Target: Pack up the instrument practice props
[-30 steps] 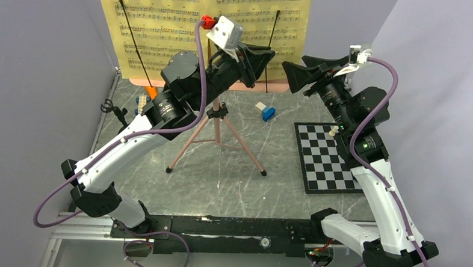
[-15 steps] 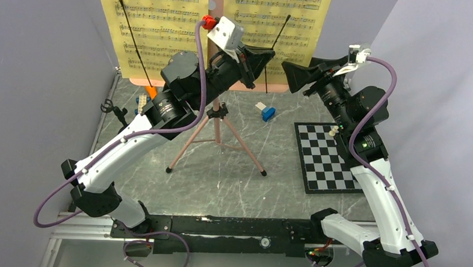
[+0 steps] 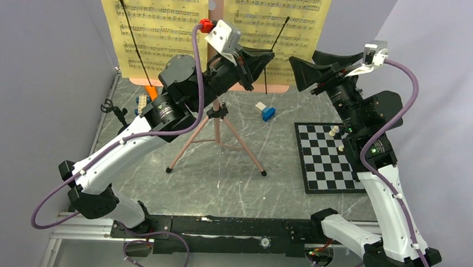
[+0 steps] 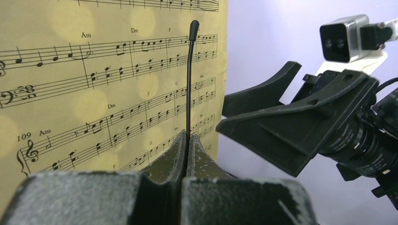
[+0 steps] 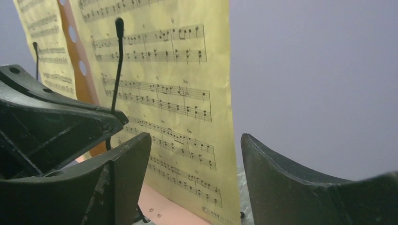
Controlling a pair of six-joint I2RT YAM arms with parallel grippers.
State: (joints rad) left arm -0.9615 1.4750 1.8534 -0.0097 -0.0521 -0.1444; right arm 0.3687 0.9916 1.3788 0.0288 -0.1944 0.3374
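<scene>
place: robot lab cell | evidence: plain grey partitions (image 3: 39,52), marble-look table (image 3: 232,187), bolted arm rail (image 3: 217,235)

Parts of the stand, its pages and the small props sat out of sight.

From above, the sheet music pages (image 3: 160,28) ran off the top edge. The left arm (image 3: 163,112) covered the head of the music stand (image 3: 217,132) and all but an orange tip of the microphone (image 3: 151,92). The mic stand (image 3: 108,108) was too small to make out. The right arm (image 3: 366,136) overlapped the chessboard (image 3: 320,158), whose pieces (image 3: 334,130) were too tiny to identify. In the left wrist view, the foot of the thin page clip (image 4: 189,79) vanished at the left fingers (image 4: 174,157); whether it was pinched or merely behind them could not be told.
</scene>
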